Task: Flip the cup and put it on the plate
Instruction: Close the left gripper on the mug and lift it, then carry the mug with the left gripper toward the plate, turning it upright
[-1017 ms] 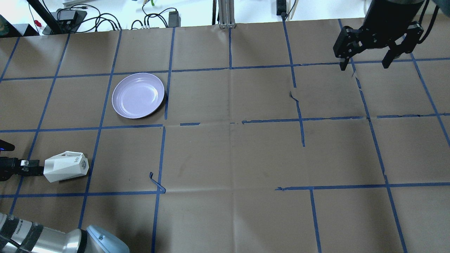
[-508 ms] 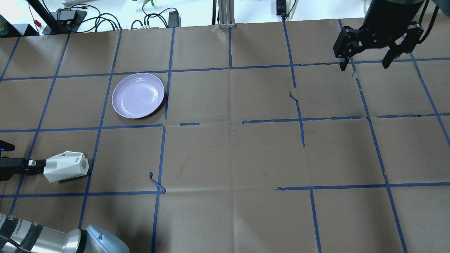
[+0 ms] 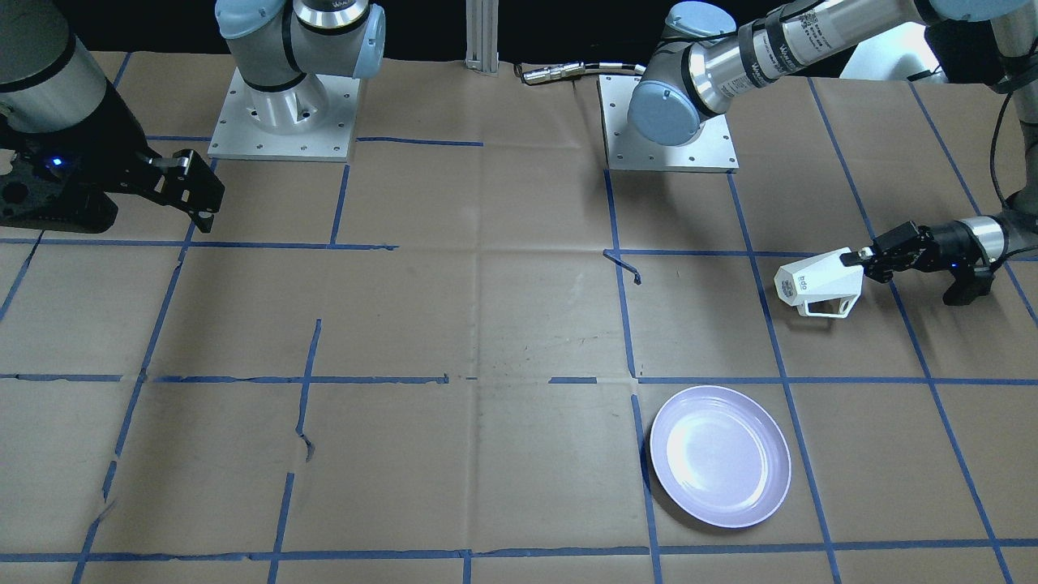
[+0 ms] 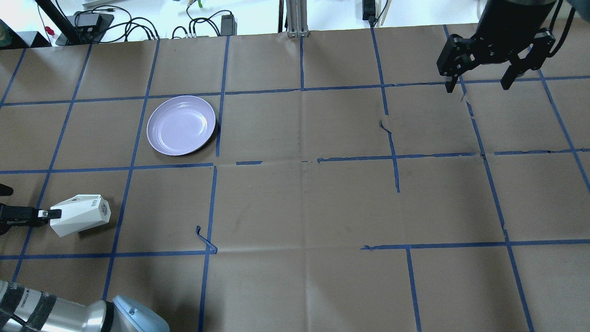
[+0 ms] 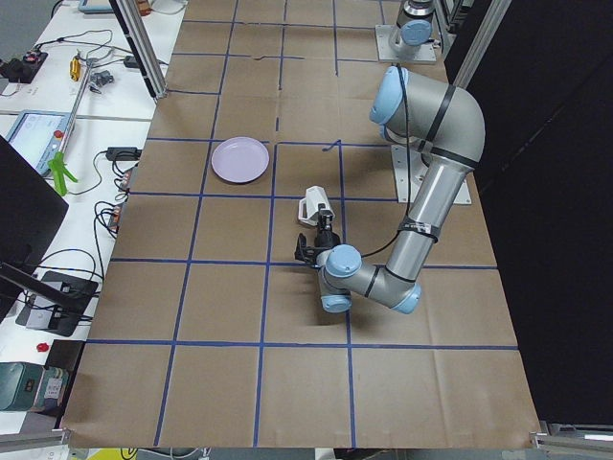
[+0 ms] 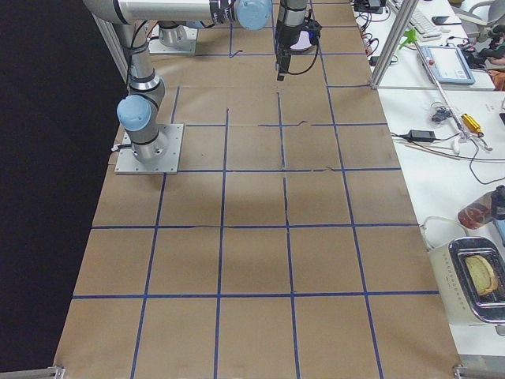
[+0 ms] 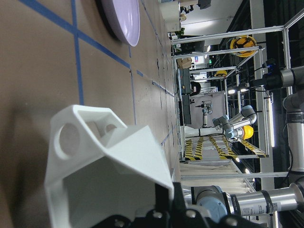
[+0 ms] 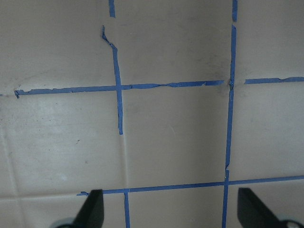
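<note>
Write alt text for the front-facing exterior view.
The left end effector grips the white cup by its rim, the cup turned sideways with its handle toward the camera. The lavender plate sits empty nearer the camera, apart from the cup.

The white faceted cup (image 7: 109, 166) filled the lower left of the frame, its open handle (image 7: 85, 110) turned toward the brown paper (image 7: 38, 71). The black left gripper (image 7: 166, 209) gripped it at the bottom edge. The lavender plate (image 7: 124, 19) lay at the top edge, beyond blue tape lines (image 7: 76, 47).
</note>
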### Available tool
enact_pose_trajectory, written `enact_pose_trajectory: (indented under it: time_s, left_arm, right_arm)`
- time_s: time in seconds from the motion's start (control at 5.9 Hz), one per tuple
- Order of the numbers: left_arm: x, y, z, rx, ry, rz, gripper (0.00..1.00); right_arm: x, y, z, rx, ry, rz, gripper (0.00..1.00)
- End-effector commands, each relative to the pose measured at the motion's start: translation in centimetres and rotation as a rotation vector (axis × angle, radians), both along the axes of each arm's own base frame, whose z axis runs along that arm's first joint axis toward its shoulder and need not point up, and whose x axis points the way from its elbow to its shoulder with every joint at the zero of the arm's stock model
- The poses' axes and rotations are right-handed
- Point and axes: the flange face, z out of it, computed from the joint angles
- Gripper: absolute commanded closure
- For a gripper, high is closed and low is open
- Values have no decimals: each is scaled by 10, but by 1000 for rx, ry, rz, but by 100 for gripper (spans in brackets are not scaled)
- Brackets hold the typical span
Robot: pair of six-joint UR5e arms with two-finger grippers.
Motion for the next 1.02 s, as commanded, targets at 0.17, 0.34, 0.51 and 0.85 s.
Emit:
enact_pose_trajectory:
  time_s: [0.17,0.34,0.51,0.85]
  left_arm:
    - [-6,-7,156,107,-192,35,100]
    - [-26,-8,223,133,-328,66,100]
    - [-69,-37,275,153,-525,69,100]
    - [-169,-89,339,158,-957,-26,100]
  right_arm:
    - [0,0,0,0,0,0,0]
    - [0,0,0,-1,0,0,0]
    - [0,0,0,-1,0,0,0]
    - [0,0,0,0,0,0,0]
